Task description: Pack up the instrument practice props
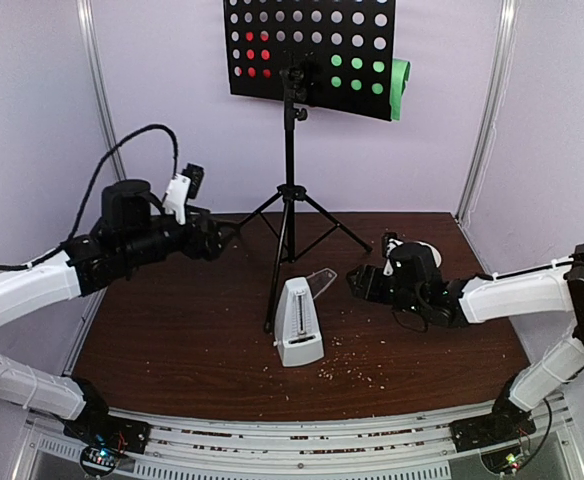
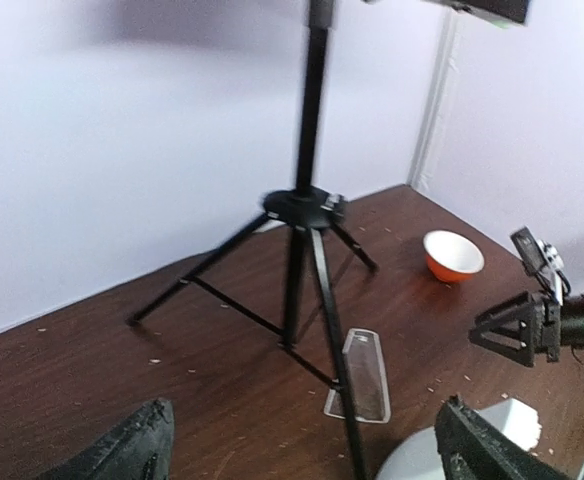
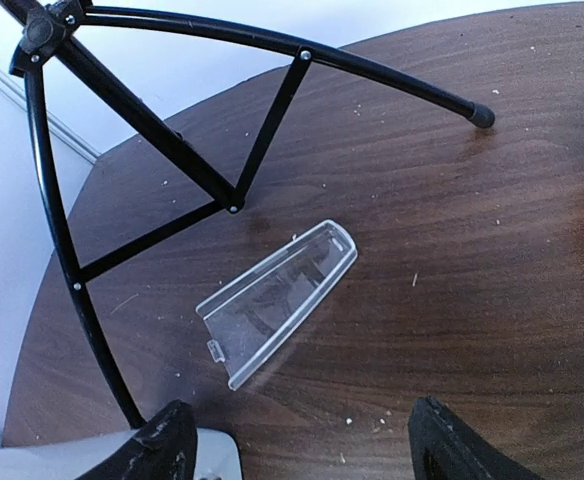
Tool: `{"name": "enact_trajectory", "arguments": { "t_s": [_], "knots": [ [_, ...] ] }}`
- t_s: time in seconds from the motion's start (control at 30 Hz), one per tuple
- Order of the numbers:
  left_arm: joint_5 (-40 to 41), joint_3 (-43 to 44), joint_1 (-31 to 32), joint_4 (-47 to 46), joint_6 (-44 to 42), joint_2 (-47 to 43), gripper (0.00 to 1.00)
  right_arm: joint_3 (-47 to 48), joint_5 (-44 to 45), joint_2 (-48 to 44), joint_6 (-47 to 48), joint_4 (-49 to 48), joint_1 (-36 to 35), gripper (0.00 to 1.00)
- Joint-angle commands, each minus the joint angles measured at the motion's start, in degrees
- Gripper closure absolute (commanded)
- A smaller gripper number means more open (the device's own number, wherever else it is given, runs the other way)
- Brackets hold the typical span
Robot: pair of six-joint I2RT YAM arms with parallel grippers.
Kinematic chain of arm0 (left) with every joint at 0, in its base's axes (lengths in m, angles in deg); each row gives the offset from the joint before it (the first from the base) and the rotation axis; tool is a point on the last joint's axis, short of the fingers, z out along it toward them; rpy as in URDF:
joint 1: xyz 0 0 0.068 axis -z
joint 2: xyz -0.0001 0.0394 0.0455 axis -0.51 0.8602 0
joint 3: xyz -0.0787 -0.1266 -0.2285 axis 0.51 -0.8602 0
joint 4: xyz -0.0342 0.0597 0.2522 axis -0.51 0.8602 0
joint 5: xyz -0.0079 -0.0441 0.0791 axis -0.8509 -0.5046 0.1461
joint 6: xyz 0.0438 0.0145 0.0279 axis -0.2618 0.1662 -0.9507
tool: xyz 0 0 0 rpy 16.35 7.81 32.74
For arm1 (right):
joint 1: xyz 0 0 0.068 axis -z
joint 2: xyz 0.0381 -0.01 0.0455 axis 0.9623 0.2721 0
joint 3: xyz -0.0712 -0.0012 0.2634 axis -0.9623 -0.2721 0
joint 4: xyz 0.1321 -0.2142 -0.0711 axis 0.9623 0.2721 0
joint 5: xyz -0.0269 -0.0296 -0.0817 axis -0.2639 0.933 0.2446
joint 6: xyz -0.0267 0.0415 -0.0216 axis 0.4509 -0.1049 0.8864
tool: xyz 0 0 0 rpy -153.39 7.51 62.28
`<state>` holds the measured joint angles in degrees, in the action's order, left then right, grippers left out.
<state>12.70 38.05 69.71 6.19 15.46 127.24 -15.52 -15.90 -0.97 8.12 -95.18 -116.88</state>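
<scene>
Lying flat nr tripod leg (image 3: 57, 245), clear cover (image 3: 277, 300)

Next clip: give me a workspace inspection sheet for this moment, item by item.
Surface: dark wood table, pale crumbs scattered on it.
Job's things: music stand upright on its tripod, red sheets and green sheets showing through its holes; white metronome lying on its back; clear cover lying flat, off the metronome.
Clutter: orange-and-white bowl toward the far right corner.
Grippers: left gripper and right gripper open, holding nothing.
Cables: black cable looping above the left arm.
Surroundings: pale walls, white corner posts.
</scene>
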Motion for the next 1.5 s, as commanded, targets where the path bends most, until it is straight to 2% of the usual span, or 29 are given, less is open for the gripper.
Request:
{"name": "enact_trajectory", "arguments": {
  "t_s": [0.0, 0.23, 0.5, 0.93, 1.1, 1.3, 1.47],
  "knots": [
    [1.33, 1.39, -7.15, 3.09, -4.54, -4.80, 0.04, 9.69, 4.22, 7.61, -2.84, 9.64, 0.21, 0.25],
    [6.28, -0.62, -8.30, 2.51, -9.17, -5.78, 0.03, 24.50, 6.62, 22.54, -4.29, 21.05, 0.57, 0.27],
    [3.62, -1.52, -8.35, 2.31, -7.63, -5.87, 0.03, 34.18, 9.15, 31.87, -2.13, 25.95, 0.58, 0.27],
    [3.88, -1.90, -8.30, 2.60, -6.87, -5.23, 0.03, 40.63, 11.05, 39.71, -0.12, 27.77, 0.57, 0.37],
    [4.01, -1.93, -8.33, 2.81, -6.86, -4.69, 0.03, 41.85, 11.19, 41.30, -0.02, 29.13, 0.61, 0.47],
    [3.96, -1.95, -8.32, 2.95, -6.81, -3.83, 0.03, 38.73, 12.41, 39.91, -1.61, 27.60, 0.58, 0.61],
    [4.18, -1.98, -8.29, 3.27, -6.73, -3.18, 0.03, 35.74, 15.24, 37.78, -1.98, 26.62, 0.66, 0.76]
  ]
}}
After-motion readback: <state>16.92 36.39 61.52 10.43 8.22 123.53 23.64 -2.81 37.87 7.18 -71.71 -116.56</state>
